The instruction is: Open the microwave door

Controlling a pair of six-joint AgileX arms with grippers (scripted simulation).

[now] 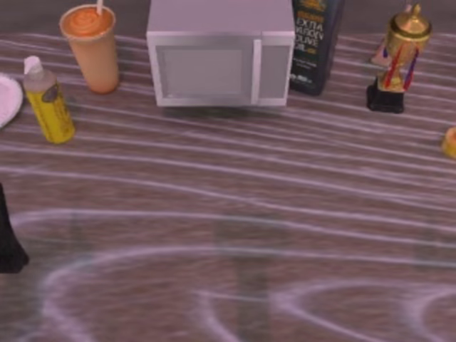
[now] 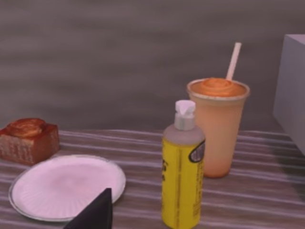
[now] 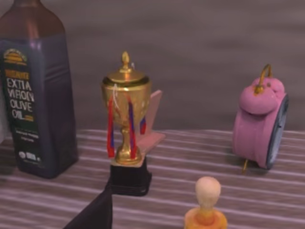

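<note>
At the table's (image 1: 228, 235) far edge, left to right, stand a yellow bottle (image 1: 48, 103), an orange drink (image 1: 91, 46), then the microwave (image 1: 221, 50), its microwave door (image 1: 206, 71) shut. Only a dark sliver of my left tool (image 1: 11, 242) shows at the left edge; I cannot tell its state. My right tool is out of the top view. I judge the white handle (image 1: 256, 71) wants hooking squarely, then pulling in an arc.

Top view steeply down over the table (image 1: 228, 214); both wrist views low, level, toward its far edge.
</note>
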